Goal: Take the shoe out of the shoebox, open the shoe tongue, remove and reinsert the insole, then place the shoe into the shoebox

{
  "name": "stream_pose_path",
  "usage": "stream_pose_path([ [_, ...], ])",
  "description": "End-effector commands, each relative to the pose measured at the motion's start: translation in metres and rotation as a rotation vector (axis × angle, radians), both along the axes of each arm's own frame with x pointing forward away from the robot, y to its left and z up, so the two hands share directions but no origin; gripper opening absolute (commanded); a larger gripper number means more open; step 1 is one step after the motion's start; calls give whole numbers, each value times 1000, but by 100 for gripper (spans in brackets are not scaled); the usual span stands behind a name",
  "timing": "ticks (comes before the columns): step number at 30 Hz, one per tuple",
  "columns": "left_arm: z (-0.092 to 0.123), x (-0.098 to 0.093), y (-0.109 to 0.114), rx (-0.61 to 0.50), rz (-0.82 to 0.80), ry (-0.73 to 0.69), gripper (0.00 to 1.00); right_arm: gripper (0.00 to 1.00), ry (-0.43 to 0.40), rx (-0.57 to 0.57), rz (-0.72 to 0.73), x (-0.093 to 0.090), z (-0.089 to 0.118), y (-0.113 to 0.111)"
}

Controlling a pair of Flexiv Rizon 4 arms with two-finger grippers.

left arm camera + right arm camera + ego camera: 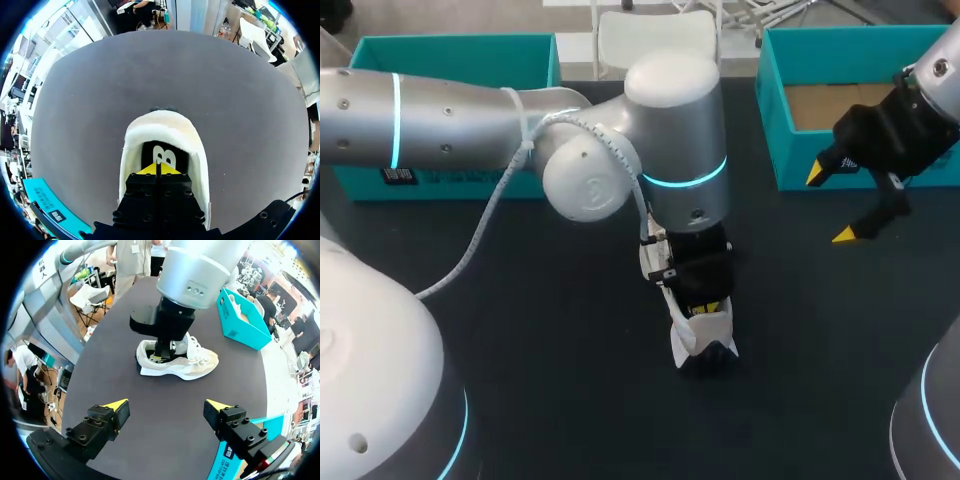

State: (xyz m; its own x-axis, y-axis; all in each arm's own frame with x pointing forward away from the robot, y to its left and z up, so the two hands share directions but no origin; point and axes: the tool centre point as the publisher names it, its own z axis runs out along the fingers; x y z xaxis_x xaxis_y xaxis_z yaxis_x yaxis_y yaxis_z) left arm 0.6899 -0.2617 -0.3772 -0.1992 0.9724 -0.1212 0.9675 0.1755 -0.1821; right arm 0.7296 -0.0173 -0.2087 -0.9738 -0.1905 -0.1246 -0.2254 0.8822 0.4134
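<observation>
Cream sneaker [165,125] wrapped your left gripper's [158,170] closed fingers; lifting the insole [162,152] could have dragged it, since your right gripper [167,407] hung spread, well clear.

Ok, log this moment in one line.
shoe: on table, outside box | left gripper: shut, tips inside shoe opening | right gripper: open, above table, apart from shoe | insole: in shoe
</observation>
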Motion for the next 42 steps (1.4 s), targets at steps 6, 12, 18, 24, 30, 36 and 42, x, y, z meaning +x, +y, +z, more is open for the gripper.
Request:
stream_pose_path([
  [6,-29,-1,-6,53,-7,-28,0,100,0,-3,-1,0,-1,1],
  [12,-8,4,6,52,4,-68,0,100,0,-3,-1,0,-1,1],
  [18,16,7,12,78,-18,-180,0,100,0,-3,-1,0,-1,1],
  [24,20,21,9,88,7,-361,0,100,0,-3,-1,0,-1,1],
  [30,23,40,9,127,76,-423,11,100,0,-3,-1,0,-1,1],
  [36,24,45,12,147,86,-426,100,100,0,-3,-1,0,-1,1],
  [42,22,45,18,183,85,-435,100,100,0,-3,-1,0,-1,1],
])
